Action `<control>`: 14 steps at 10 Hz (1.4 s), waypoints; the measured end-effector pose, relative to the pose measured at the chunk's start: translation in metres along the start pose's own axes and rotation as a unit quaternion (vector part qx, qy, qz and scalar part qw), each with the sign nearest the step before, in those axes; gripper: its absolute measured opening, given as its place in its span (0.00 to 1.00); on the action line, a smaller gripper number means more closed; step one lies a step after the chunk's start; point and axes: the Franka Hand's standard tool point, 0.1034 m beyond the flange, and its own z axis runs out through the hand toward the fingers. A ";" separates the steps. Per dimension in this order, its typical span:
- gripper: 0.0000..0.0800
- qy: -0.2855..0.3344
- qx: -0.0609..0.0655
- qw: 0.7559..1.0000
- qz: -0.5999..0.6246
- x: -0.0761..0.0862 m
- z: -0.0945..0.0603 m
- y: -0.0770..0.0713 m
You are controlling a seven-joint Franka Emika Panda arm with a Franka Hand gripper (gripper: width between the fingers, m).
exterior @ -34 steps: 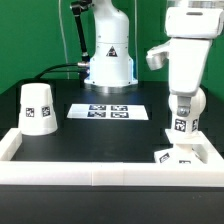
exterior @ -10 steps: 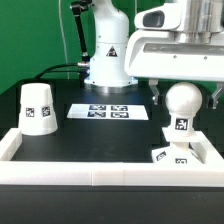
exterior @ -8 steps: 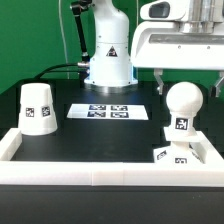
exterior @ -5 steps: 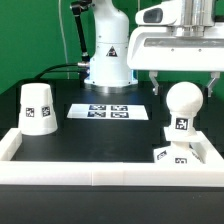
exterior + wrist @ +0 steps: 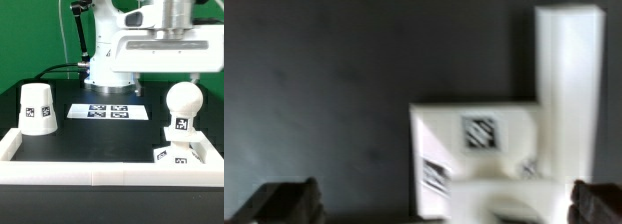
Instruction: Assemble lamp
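Observation:
The round-headed bulb stands upright on the flat square base at the exterior view's right, in the corner of the border rail. The cup-like shade stands mouth down at the exterior view's left. My gripper is open and empty, above the table and up and to the left of the bulb's head, apart from it. In the wrist view the base shows with its tags, the bulb is a blur near the frame edge, and my gripper has its dark fingertips far apart.
The marker board lies at the middle back of the black table. The white border rail runs along the front and both sides; it also shows in the wrist view. The arm's pedestal stands behind the board.
The gripper, earlier around the bulb, has let go and shifted towards the exterior view's left. The bulb stays standing on the base.

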 end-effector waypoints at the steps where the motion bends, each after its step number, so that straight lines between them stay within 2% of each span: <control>1: 0.87 -0.004 0.000 1.000 0.001 -0.011 0.001 0.020; 2: 0.87 -0.009 -0.001 1.000 0.008 -0.015 0.003 0.028; 3: 0.87 -0.007 0.000 1.000 0.005 -0.014 0.003 0.024; 4: 0.87 -0.007 0.001 1.000 0.002 -0.014 0.003 0.027; 7: 0.87 -0.007 -0.003 1.000 0.000 -0.012 0.002 0.052; 8: 0.87 -0.009 -0.005 1.000 -0.013 -0.015 0.003 0.066; 10: 0.87 -0.015 -0.010 1.000 -0.019 -0.031 -0.001 0.109; 11: 0.87 -0.015 -0.012 1.000 -0.019 -0.036 -0.004 0.126; 12: 0.87 -0.014 -0.013 1.000 -0.023 -0.036 -0.008 0.137; 13: 0.87 -0.013 -0.015 0.999 -0.025 -0.038 -0.015 0.157; 14: 0.87 -0.011 -0.016 1.000 -0.020 -0.038 -0.020 0.170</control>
